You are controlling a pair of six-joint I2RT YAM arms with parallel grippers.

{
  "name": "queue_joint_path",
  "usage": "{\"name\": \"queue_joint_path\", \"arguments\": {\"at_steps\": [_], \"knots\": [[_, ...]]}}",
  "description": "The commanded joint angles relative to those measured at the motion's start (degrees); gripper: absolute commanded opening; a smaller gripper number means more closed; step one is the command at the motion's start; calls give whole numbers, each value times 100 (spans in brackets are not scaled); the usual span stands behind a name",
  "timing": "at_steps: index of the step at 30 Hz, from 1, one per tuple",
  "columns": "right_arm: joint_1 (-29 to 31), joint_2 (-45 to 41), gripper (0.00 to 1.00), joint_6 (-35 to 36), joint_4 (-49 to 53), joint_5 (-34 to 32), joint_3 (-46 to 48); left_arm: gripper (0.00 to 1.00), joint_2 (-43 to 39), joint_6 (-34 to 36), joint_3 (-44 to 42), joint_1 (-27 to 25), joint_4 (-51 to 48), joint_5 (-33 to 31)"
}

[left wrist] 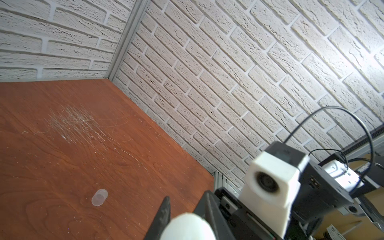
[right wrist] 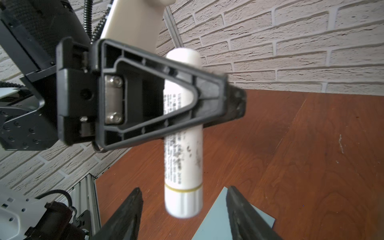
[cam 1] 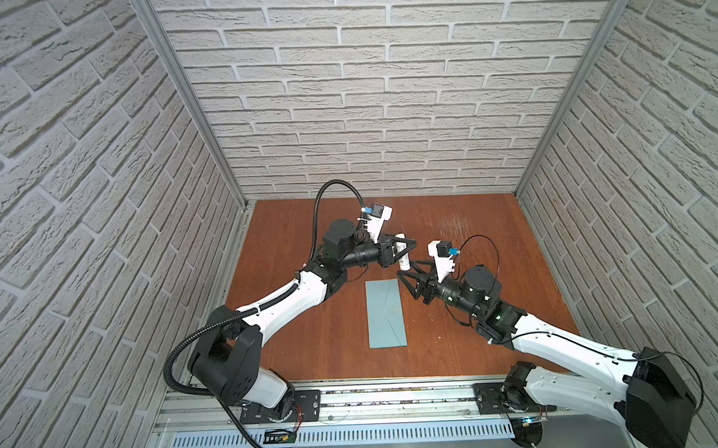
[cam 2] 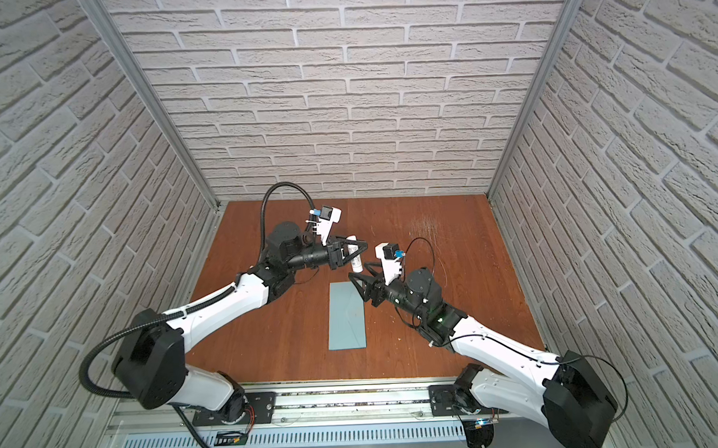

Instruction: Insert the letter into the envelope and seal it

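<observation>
Your left gripper [cam 1: 407, 248] squeezes a white glue stick [right wrist: 182, 162]. Your right gripper [cam 1: 407, 270] has its fingers wide apart, one each side of the stick's end. The blue envelope [cam 1: 386, 315] lies flat on the table [cam 1: 475, 249], just by that gripper.

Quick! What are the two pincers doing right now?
Left pincer: closed on the white stick.
Right pincer: open, straddling the stick's lower end, holding nothing.
</observation>
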State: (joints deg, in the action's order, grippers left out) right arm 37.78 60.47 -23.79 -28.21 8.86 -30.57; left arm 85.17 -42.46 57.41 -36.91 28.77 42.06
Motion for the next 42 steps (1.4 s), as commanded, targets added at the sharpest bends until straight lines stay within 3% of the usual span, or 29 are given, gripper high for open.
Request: {"name": "queue_joint_path", "arguments": {"at_steps": [1,7,10,15,17,19,20,36,42], "knots": [[-124,91,64,-161,-419,198,-190,0,84,-90,231,43,435,365],[-183,275,47,-189,-559,575,-369,0,193,-246,275,68,480,469],[-201,269,30,-262,-705,684,-369,0,211,-357,307,113,438,466],[-218,285,17,-432,-869,792,-378,25,117,-428,313,173,454,335],[-235,268,15,-506,-972,785,-361,29,67,-480,307,190,486,302],[-271,214,15,-542,-952,767,-353,46,-19,-543,260,216,523,273],[-299,168,15,-563,-933,743,-344,47,-71,-553,230,219,547,268],[-527,-17,17,-776,-774,842,-326,42,-296,-478,-90,87,665,276],[-544,-26,17,-780,-753,920,-329,35,-216,-459,-37,26,640,291]]}}
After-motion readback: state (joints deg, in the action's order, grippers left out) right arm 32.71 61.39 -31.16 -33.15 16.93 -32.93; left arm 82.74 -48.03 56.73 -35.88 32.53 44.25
